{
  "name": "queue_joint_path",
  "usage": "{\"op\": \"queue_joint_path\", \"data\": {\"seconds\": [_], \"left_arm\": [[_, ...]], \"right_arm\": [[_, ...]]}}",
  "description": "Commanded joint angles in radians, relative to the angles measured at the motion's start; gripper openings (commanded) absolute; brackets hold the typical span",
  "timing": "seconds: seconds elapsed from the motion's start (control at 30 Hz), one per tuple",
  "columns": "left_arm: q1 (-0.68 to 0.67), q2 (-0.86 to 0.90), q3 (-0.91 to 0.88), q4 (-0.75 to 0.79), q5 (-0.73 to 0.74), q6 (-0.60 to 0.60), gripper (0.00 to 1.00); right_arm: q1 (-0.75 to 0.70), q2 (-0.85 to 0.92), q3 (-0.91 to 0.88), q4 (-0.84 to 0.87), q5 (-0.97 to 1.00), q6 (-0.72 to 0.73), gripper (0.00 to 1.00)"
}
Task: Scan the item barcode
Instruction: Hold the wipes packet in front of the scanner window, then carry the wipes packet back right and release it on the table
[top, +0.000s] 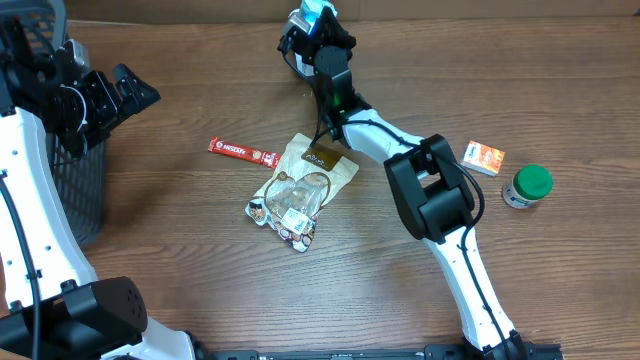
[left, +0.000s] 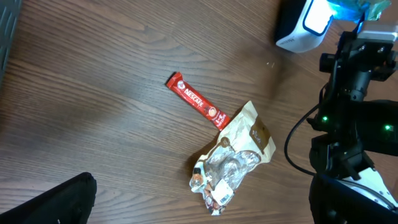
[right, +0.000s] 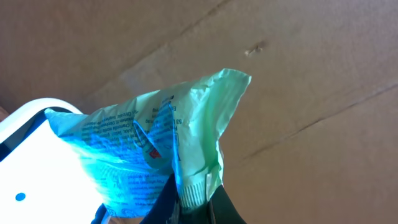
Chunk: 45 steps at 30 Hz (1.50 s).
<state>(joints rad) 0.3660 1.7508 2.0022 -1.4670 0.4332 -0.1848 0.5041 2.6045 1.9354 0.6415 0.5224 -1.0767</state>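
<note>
Left arm (top: 25, 170): raised nearest the lens, over the left edge of the surface (top: 180, 270). Jaws spread wide and empty, parked clear of the work, probably to leave the scan unobstructed.
Basket (top: 85, 200): dark mesh, at the left edge under that arm. Likely the bin for scanned goods.
Stick (top: 243, 152): red coffee sachet, flat, left of centre, waiting.
Bag (top: 300, 190): clear-and-tan snack pouch, flat at centre, its corner just beside the stick.
Scanner (left: 305, 25): white, lit, at the far edge.
Packet (right: 155, 143): green-blue, crumpled, the item in hand. Held up just beside the scanner, apparently to present its print; whether the barcode faces the window cannot be told.
Right arm (top: 440, 195): reaches from near edge to far edge. Jaws pinched shut on the packet's lower seam, leaving the printed face exposed.
Box (top: 484, 157): orange, toward the right edge.
Jar (top: 527, 186): green lid, upright, just right of the box.
</note>
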Motion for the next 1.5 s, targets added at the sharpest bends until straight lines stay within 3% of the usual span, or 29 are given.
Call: {"op": "queue_joint_path", "data": {"seconds": [0.0,0.43,0.73,1.0,1.23,1.33,1.47], "left_arm": [[-0.006,0.001,-0.002,0.001,0.001,-0.006,1.00],[-0.006,0.001,-0.002,0.001,0.001,-0.006,1.00],[-0.006,0.001,-0.002,0.001,0.001,-0.006,1.00],[-0.006,0.002,-0.002,0.002,0.001,-0.006,1.00],[-0.006,0.001,-0.002,0.001,0.001,-0.006,1.00],[-0.006,0.001,-0.002,0.002,0.001,-0.006,1.00],[-0.006,0.001,-0.002,0.002,0.001,-0.006,1.00]], "right_arm": [[0.018,0.006,0.020,-0.004,0.080,-0.014,0.04],[0.069,0.006,0.020,-0.271,0.174,0.037,0.04],[0.084,0.002,0.020,-0.257,0.195,0.038,0.04],[0.084,-0.202,0.020,-0.269,0.228,0.103,0.04],[0.079,-0.450,0.020,-0.666,0.217,0.383,0.04],[0.061,-0.556,0.020,-0.972,0.185,0.637,0.04],[0.010,-0.628,0.020,-1.349,-0.038,0.897,0.04]]}}
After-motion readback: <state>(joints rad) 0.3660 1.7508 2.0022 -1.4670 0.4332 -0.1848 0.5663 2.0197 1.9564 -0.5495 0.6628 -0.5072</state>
